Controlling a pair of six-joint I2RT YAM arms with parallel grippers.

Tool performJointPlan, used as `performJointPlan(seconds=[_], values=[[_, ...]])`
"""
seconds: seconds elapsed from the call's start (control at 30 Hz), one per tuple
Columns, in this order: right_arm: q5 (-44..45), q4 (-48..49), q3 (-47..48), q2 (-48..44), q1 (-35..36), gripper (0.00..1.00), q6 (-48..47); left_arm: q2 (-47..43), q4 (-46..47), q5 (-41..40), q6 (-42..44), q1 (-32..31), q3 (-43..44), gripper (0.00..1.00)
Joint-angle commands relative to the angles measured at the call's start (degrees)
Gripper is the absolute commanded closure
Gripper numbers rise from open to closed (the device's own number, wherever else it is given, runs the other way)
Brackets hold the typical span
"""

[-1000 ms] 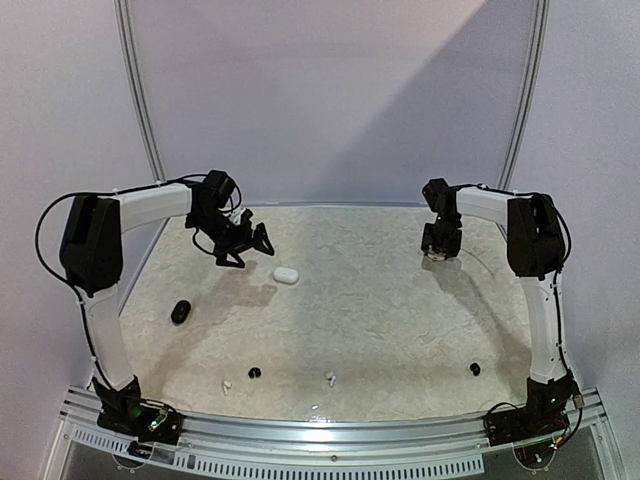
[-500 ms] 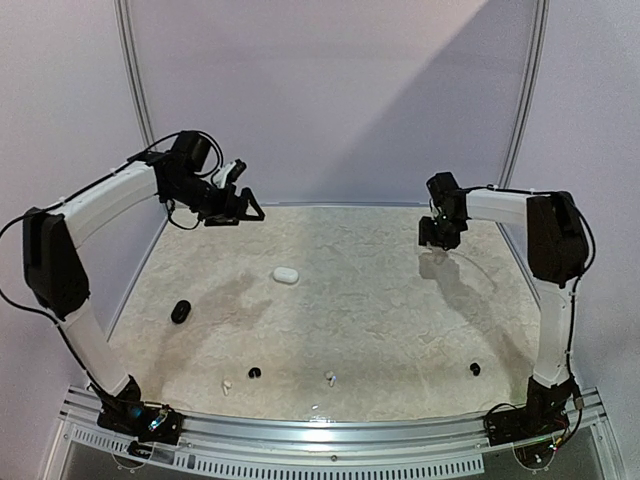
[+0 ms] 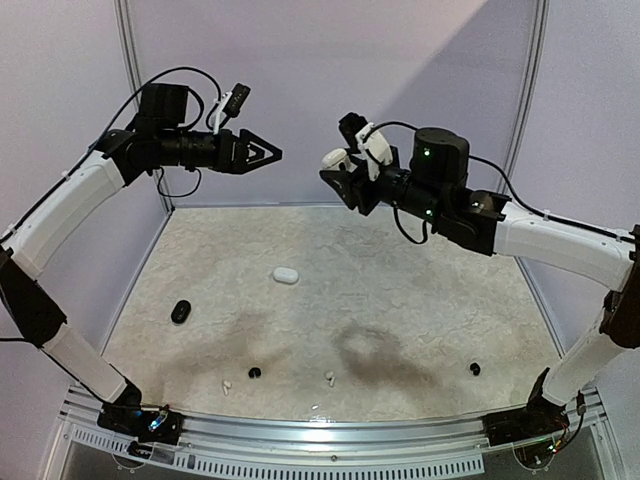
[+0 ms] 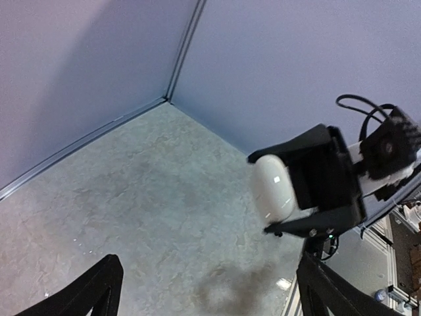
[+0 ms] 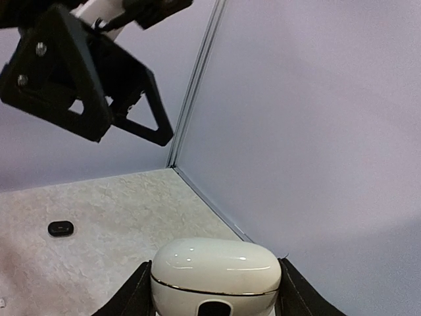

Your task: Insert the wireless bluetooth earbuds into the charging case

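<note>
High above the table, my right gripper is shut on a glossy white charging case, lid closed. The right wrist view has this case clamped between both fingers. My left gripper hangs open and empty, pointing at the held case a short gap away. From the left wrist, the case floats ahead of the wide-apart left fingers. Earbuds lie near the table's front edge: a white one, a black one, another white and another black.
A second white case lies closed at the middle back of the table. A black case rests at the left, also visible from the right wrist. Purple walls enclose the back and sides.
Both arms have risen from the back of the table. The right gripper swung up and to the centre with the white case; the left gripper lifted and turned to face it.
</note>
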Motion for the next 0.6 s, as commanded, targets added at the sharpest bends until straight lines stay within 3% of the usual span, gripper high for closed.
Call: performJointPlan(seconds=[0.0, 0.2, 0.3, 0.47, 0.57], values=[[9.5, 1.4, 2.7, 2.8, 5.8, 0.73, -10.5, -2.2, 0.9, 3.5, -1.3, -2.8, 0.3, 0.06], [14.5, 1.3, 6.4, 5.4, 10.5, 0.75, -13.7, -2.3, -0.6, 0.8, -1.0, -6.2, -1.6, 0.12], [15.1, 0.6, 7.4, 5.9, 11.2, 0.75, -13.6, -1.4, -2.7, 0.4, -0.1, -8.0, -1.1, 0.22], [16.0, 0.9, 7.6, 5.9, 11.5, 0.75, -12.6, -1.1, -5.9, -0.7, 2.5, -9.7, -1.3, 0.31], [16.3, 1.2, 7.9, 6.2, 11.9, 0.75, -12.9, -0.5, -7.1, -0.7, 2.6, -9.8, -0.8, 0.45]])
